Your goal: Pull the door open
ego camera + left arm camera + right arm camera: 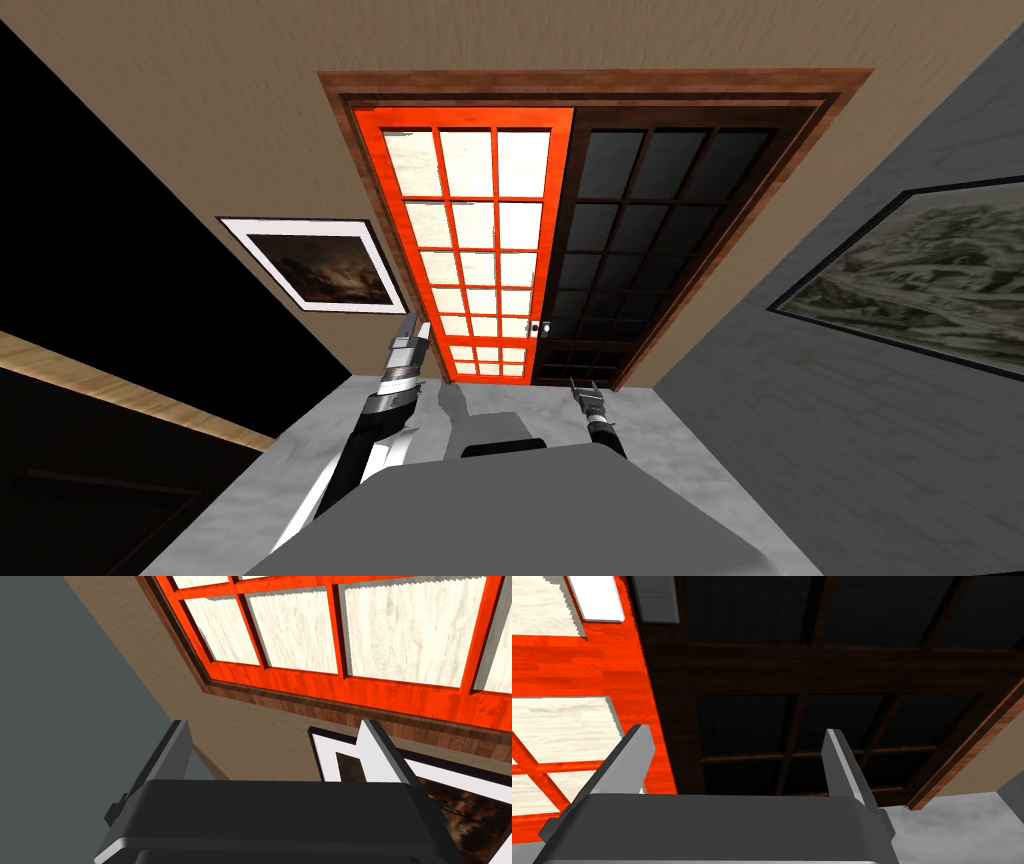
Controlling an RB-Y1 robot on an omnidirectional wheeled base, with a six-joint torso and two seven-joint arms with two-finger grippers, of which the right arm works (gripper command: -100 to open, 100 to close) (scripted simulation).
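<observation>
A double door sits in a brown frame ahead. Its left leaf (470, 250) is orange-red with cream panes, and its right leaf (660, 240) is dark brown with dark panes. Small handles (540, 328) sit low where the leaves meet. My right gripper (583, 383) is open, low before the dark leaf (822, 666) and apart from it. A grey handle (654, 598) and a white handle (594, 598) lie beyond its fingers. My left gripper (415, 325) is open and raised by the orange leaf's (350, 681) outer edge, empty (275, 746).
A framed picture (315, 262) hangs on the tan wall left of the door, close behind my left gripper (450, 796). Another picture (920, 280) hangs on the grey wall at right. Grey floor (680, 430) lies before the door. A black area fills the left side.
</observation>
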